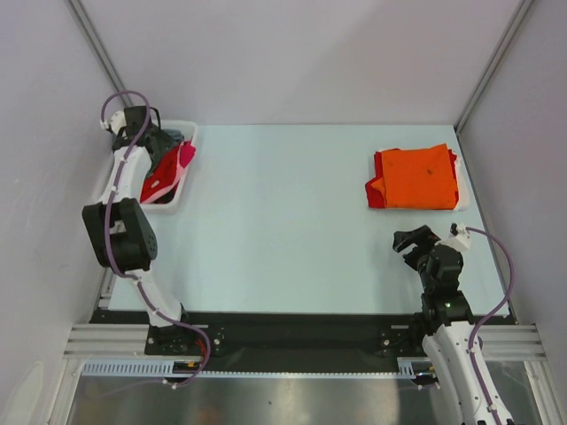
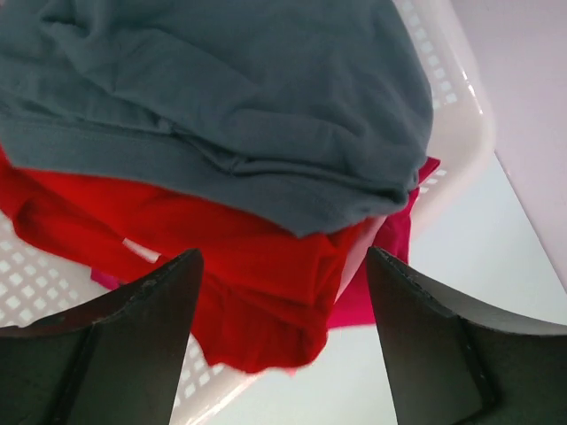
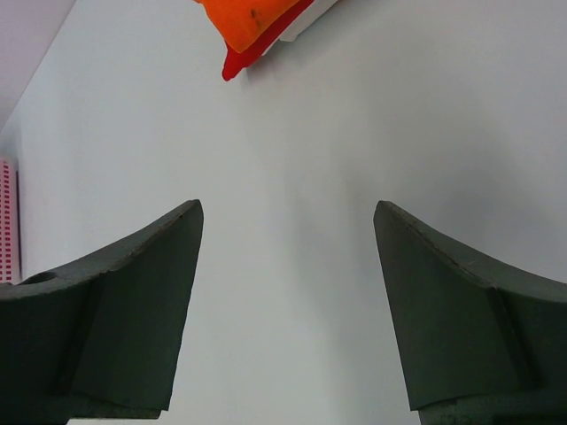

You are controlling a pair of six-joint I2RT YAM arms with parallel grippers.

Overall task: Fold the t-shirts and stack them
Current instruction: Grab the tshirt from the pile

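Left end effector [image 2: 283,258] gapes wide, empty, grey t-shirt [image 2: 230,88] just ahead; right end effector [image 3: 288,212] wide over desk [image 3: 292,133].

Arms [image 1: 121,173] have white links [image 1: 454,354], black joints [image 1: 124,237], looping purple cables [image 1: 128,93] and dark wedge-shaped tool fingers [image 2: 133,345].

A pale blue-white tabletop [image 1: 292,221] spreads ahead of the right gripper [image 1: 415,241] and out to the right of the left gripper [image 1: 166,138]. It is matte and evenly lit, with only soft shadows. Plain pale grey walls close it in: the back wall [image 1: 292,62] beyond both grippers, the left wall [image 1: 35,177] just outside the left gripper, and the right wall [image 1: 532,159] outside the right one. Slim metal posts [image 1: 93,44] run along the two far corners. Behind the grippers, at the near edge, lie a black strip [image 1: 292,329], an aluminium rail [image 1: 301,363] and a brushed metal sheet [image 1: 292,403].
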